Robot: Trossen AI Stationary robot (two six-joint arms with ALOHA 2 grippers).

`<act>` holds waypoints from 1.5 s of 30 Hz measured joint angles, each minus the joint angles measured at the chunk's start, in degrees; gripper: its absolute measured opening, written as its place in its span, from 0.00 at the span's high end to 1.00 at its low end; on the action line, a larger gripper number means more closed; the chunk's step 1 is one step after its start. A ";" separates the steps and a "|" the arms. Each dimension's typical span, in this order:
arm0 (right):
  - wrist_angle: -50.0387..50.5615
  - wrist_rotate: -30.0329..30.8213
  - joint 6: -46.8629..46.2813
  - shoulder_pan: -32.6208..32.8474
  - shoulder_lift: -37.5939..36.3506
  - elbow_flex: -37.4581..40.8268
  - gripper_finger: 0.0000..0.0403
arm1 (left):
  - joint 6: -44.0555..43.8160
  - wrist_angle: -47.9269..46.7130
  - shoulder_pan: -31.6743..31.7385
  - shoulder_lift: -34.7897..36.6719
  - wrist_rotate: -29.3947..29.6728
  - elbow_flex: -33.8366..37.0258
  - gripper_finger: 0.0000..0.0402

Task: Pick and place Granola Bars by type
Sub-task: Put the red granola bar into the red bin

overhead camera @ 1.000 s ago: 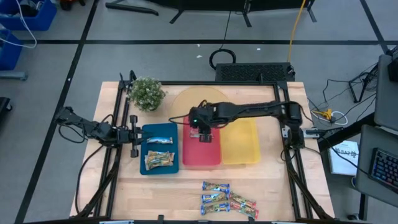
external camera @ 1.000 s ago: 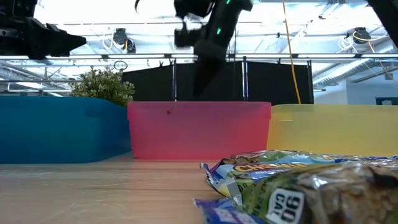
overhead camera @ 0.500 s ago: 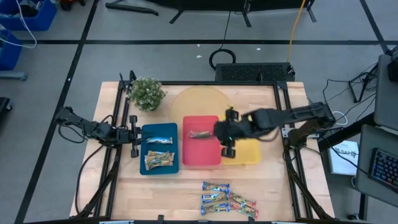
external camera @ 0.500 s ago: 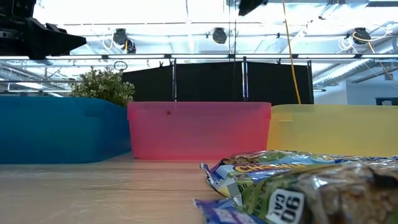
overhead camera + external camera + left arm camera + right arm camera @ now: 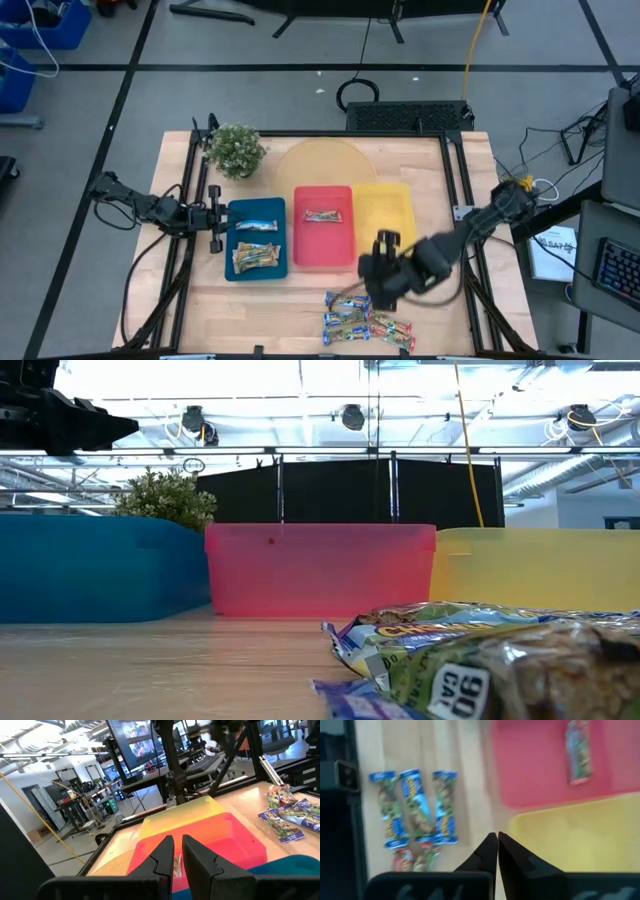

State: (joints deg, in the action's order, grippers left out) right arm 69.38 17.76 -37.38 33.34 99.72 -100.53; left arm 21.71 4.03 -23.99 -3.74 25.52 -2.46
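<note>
Five unsorted Granola Bars [image 5: 365,321] lie at the frame's bottom centre, so we hover our empty right gripper [image 5: 381,272], fingers together, just above them, judging another pick next.

The pale wooden tabletop [image 5: 300,295] carries a blue tray [image 5: 256,240], a red tray [image 5: 323,240] and a yellow tray [image 5: 388,215] side by side, a small potted plant [image 5: 235,150] behind them, and loose granola bars [image 5: 365,322] near its front edge.
</note>
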 joint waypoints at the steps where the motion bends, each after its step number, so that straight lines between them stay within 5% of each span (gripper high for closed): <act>1: -0.04 -0.04 -0.95 1.03 0.83 0.00 0.98 | -0.02 0.00 0.01 0.00 0.00 0.00 0.88; 16: -1.49 -7.29 -19.48 12.33 15.67 0.02 0.97 | -1.27 -2.55 0.02 0.00 0.02 0.00 0.88; 27: -1.46 -7.54 -24.12 14.17 22.18 0.02 0.59 | -1.55 -2.58 0.00 -0.01 0.02 0.00 0.88; 32: -1.57 -7.36 -25.24 14.17 22.40 0.04 0.49 | -1.55 -2.57 0.02 0.01 0.04 0.00 0.88; 45: -6.98 -12.50 -28.13 14.80 21.84 8.01 0.52 | -2.25 -2.58 0.00 0.00 0.04 0.00 0.88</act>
State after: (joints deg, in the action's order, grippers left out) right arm 62.41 5.25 -65.51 48.14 121.57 -92.53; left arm 19.46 1.45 -23.99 -3.74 25.56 -2.46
